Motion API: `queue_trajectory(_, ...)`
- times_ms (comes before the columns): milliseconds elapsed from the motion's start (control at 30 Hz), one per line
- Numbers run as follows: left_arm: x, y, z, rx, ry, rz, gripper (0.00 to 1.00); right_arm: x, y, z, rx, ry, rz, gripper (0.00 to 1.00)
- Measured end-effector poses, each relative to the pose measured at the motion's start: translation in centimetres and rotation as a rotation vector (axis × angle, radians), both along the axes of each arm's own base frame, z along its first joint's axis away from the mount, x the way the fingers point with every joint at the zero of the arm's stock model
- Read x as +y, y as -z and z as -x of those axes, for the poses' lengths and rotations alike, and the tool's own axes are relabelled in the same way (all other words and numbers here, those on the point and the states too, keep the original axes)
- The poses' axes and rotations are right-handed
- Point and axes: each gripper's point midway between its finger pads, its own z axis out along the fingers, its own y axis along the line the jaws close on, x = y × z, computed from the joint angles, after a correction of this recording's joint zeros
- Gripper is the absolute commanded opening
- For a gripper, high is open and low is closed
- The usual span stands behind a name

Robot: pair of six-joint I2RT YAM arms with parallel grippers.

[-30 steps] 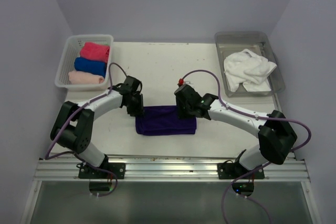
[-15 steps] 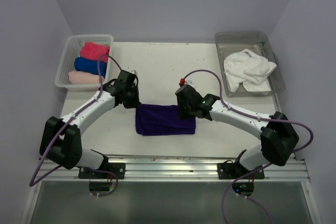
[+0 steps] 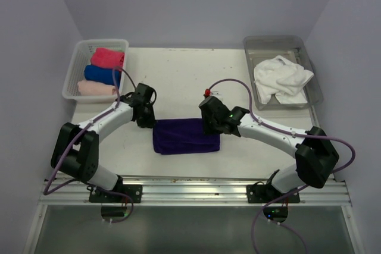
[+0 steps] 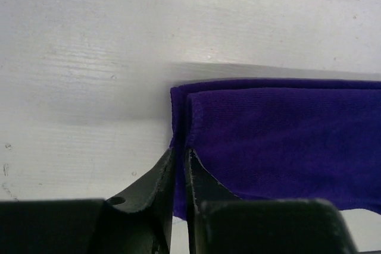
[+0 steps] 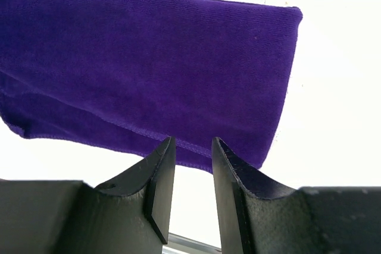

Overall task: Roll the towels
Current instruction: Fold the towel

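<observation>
- Overhead, the purple towel is seen lying folded flat on the counter, near its front edge and between the two arms.
- The left tool is set at the towel's far left corner and the right tool over its right part.
- Bare counter is seen beyond the towel's far edge. This stretch runs between the white basket at the far left and the grey tray at the far right.
- Three rolled towels are packed side by side in the basket: hot pink, blue and pale pink. A white towel is heaped loosely in the tray.
- From the left wrist, the left tool is seen with its fingers almost together, only a thin slit being left.
- That slit sits right at the purple towel's left edge, where two stacked hems are seen. Whether cloth is nipped cannot be told.
- Bare counter is seen to the left of that edge and beyond it.
- From the right wrist, the right tool is seen with its fingers apart, poised at the hemmed near edge of the purple towel, close to its right end.
- Bright counter is shown to the right of the towel's end.
</observation>
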Motion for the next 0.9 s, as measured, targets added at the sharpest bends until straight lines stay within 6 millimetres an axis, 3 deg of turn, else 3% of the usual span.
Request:
queue_trajectory(133,0.8,0.2,0.1,0.010,-0.031,-0.015,0.32,-0.3,0.2,0.1,0.004,0.002,0.011,0.35)
queue_trajectory(333,0.6,-2.0,0.4,-0.041,-0.026,0.011,0.33,-1.7,1.4,1.0,0.018,0.013,0.047,0.37)
queue_trajectory(433,-0.7,-2.8,1.1,-0.068,0.021,0.048,0.32,-2.5,2.4,1.7,0.038,0.015,0.070,0.36)
queue_trajectory(600,-3.2,-0.5,4.0,0.018,0.124,0.098,0.35,-2.8,3.2,1.9,0.057,0.015,0.092,0.36)
queue_trajectory(767,-3.0,2.8,5.8,0.129,0.133,0.078,0.34,-3.0,3.8,1.8,0.064,0.023,0.109,0.35)
queue_trajectory(900,-3.0,3.7,6.1,0.159,0.132,0.072,0.19,-3.1,4.6,1.8,0.080,0.024,0.127,0.34)
